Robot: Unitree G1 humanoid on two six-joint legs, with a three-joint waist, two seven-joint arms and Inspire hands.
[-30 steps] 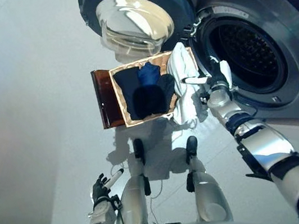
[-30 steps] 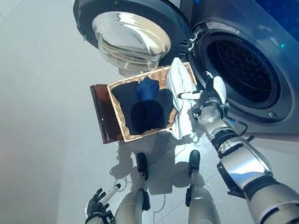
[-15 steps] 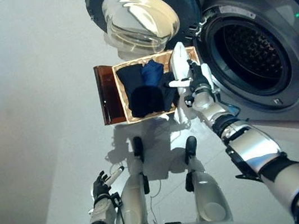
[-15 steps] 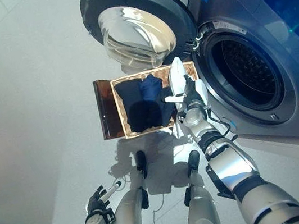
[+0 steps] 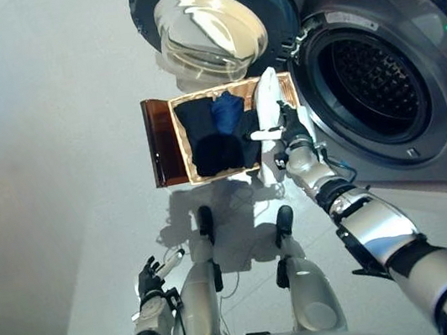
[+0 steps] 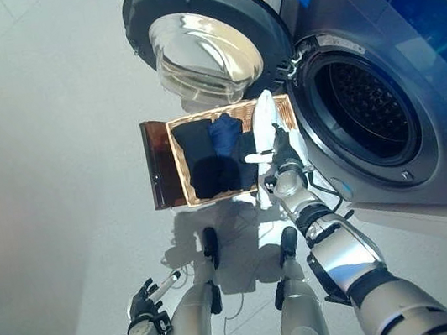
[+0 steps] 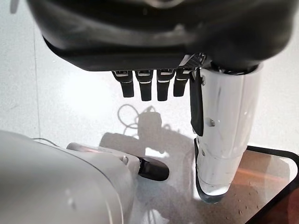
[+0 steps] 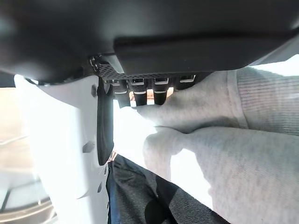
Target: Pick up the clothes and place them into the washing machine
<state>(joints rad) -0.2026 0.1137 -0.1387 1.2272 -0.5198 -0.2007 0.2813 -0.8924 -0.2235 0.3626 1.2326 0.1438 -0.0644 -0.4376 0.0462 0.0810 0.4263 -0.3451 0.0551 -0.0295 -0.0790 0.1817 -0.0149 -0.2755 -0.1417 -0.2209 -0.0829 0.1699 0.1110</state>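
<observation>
Beside the basket's right rim, the right hand [image 5: 289, 127] has its fingers [image 8: 140, 93] spread over a white garment [image 8: 224, 140], which hangs over the wicker basket [image 6: 180, 170] edge and trails toward the floor. Dark and blue clothes [image 5: 216, 130] lie inside the basket, just left of it. The washing machine [image 5: 380, 83] stands to the right with its door [image 5: 208, 17] swung open and the drum bare as far as I can see. I'd judge this the pick-up step: next the cloth needs gripping, lifting clear and carrying right into the drum. The cloth is not yet caught under the palm. The left hand [image 5: 150, 278] hangs low and near, fingers [image 7: 149, 84] loosely extended, holding nothing.
</observation>
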